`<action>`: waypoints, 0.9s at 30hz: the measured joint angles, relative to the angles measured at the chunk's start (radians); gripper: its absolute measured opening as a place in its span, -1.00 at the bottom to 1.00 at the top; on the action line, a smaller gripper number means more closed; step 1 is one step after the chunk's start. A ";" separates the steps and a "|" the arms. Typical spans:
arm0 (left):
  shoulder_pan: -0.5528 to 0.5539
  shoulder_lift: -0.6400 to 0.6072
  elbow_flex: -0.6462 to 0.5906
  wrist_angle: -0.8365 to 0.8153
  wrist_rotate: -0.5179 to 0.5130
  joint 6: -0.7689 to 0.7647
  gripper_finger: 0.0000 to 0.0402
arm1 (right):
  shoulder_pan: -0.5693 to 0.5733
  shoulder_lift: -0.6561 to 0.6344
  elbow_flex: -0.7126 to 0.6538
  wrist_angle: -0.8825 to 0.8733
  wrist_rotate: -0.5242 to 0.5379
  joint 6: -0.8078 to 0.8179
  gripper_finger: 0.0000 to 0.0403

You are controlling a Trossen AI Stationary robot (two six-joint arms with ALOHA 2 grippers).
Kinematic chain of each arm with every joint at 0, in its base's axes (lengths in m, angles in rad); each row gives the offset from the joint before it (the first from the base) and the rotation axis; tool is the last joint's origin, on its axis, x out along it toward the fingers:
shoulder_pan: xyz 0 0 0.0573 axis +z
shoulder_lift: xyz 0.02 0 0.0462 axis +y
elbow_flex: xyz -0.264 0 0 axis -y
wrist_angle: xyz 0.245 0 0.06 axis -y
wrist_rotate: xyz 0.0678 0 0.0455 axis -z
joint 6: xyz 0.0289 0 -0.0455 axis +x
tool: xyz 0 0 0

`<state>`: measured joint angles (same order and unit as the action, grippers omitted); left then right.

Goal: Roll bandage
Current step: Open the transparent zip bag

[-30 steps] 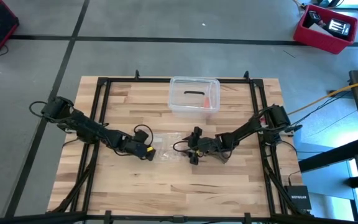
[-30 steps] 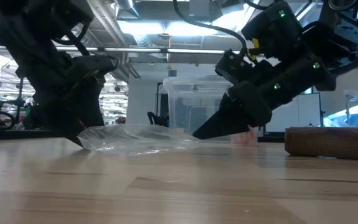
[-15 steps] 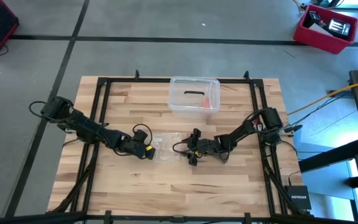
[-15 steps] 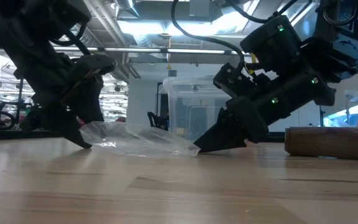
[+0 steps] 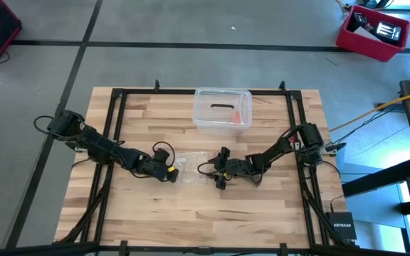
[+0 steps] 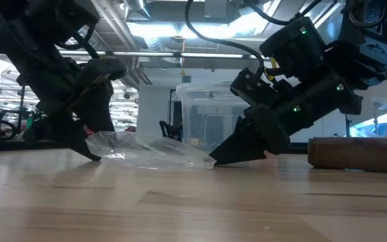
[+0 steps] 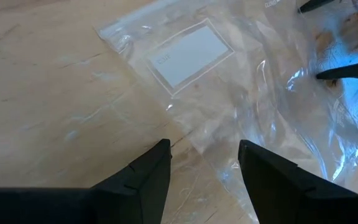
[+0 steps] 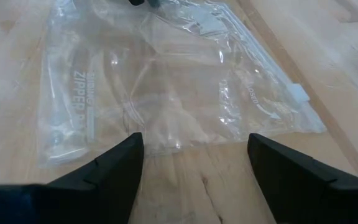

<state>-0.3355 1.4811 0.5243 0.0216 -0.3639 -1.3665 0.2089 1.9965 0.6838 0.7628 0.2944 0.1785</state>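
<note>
While both my grippers sit low over the small clear plastic zip bag (image 5: 190,171) in the middle of the pale wooden plank table (image 5: 141,227), the bandage (image 6: 358,153), a dark brown bundle of soft woven fabric, lies apart from them. In the low view it rests flat on the wood to the right of my right gripper (image 8: 194,140). From above I cannot pick it out, so I judge that my right arm covers it.

My left gripper (image 7: 205,149) has its fingers spread, tips just at the left edge of the bag. My right gripper is spread wider and faces the bag's right edge. Neither holds anything. The clear plastic box (image 5: 223,110) stands well apart at the far side.

I expect the bandage to be light and limp. It looks soft enough to sag, fold and stretch when pulled, and its coarse weave should grip my pads rather than slide. It will not break, but it will not hold a shape either, so a loose turn would spring open.

I would take hold at one free end, pinching across the narrow width close to the tip. My other gripper would press the strip down to the table a little way along. Whether the bundle is already partly rolled, I cannot tell from this low angle.
</note>
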 joint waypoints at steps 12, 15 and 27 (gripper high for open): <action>-0.005 0.006 -0.001 0.050 0.032 0.014 -0.09 | 0.000 0.000 0.000 0.000 0.000 0.000 0.45; -0.005 0.011 -0.001 0.055 0.028 0.017 -0.12 | 0.000 0.000 0.000 -0.001 0.000 0.000 0.45; -0.005 0.011 -0.001 0.118 0.025 0.130 -0.44 | 0.000 0.000 0.000 -0.001 -0.001 -0.001 0.45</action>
<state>-0.3405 1.4918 0.5236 0.1399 -0.3393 -1.2361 0.2089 1.9968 0.6838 0.7620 0.2939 0.1780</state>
